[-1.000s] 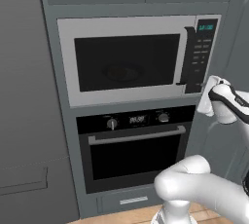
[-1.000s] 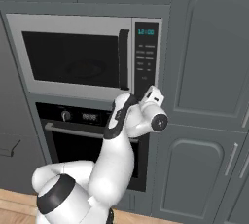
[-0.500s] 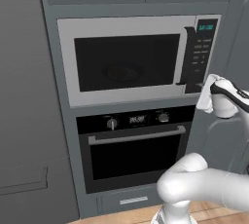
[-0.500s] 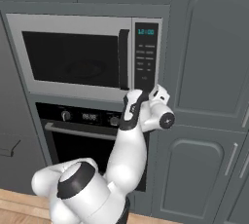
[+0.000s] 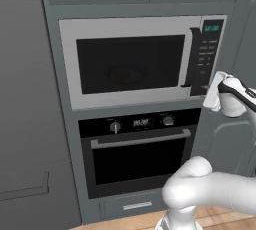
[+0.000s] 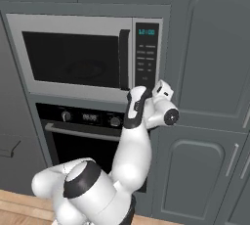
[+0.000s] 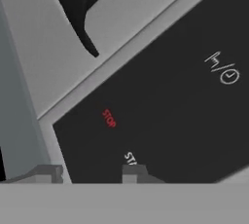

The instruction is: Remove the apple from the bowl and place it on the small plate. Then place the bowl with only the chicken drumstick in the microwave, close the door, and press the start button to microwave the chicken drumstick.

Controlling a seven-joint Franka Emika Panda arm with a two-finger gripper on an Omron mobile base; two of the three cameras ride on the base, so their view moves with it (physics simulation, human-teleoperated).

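One microwave (image 5: 135,61), door (image 5: 127,64) shut; contents unreadable behind its dark glass. One oven (image 5: 137,151) below it. My gripper (image 7: 92,173) sits at the control strip (image 6: 146,55)'s lower end, tips a little apart, holding nothing. At 12 o'clock of the right tip, a white label is partly hidden; red STOP (image 7: 109,118) at 11 o'clock.

Tool (image 7: 92,173) raised, jaws part-closed

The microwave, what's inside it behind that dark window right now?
The microwave door is shut. Through its dark glass only a faint round shape shows, probably a bowl or turntable; the tint hides whether the drumstick is there.
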